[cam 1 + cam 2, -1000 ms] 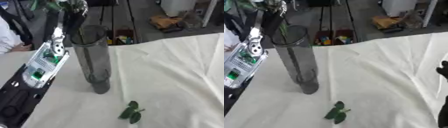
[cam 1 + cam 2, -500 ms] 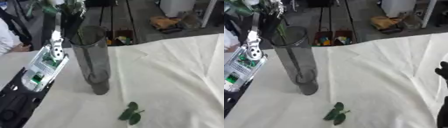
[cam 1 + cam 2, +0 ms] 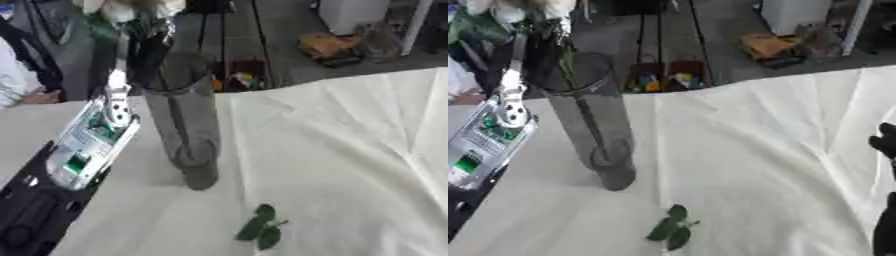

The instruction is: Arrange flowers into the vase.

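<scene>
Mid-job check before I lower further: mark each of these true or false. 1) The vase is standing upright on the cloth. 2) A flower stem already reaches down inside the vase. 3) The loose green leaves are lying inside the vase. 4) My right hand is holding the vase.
1) True: the vase stands upright on the white cloth.
2) True: a green stem runs down inside it, with the left hand at the rim.
3) False: the leaves lie on the cloth in front of the vase.
4) False: the right hand shows at the right edge, apart from the vase.
</scene>
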